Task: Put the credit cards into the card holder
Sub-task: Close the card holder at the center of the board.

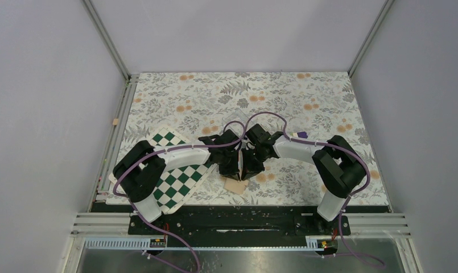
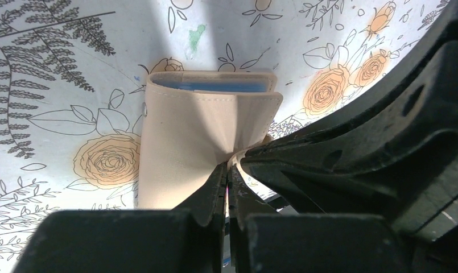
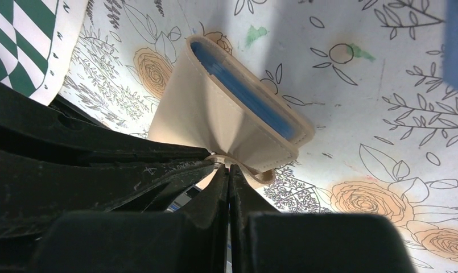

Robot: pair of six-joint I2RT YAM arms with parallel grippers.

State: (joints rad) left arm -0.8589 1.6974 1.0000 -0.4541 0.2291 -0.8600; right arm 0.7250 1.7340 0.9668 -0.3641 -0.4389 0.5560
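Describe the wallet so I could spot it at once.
Look at the flowered tabletop, near its front edge, right of the green chequered board. Where the left gripper and right gripper meet is a flat tan wallet; it alone is plain beige, with blue lining showing.

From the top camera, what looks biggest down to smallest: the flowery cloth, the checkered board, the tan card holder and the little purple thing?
1. flowery cloth, by far the biggest
2. checkered board, partly covered
3. card holder, only a bit of it showing
4. purple thing, the smallest
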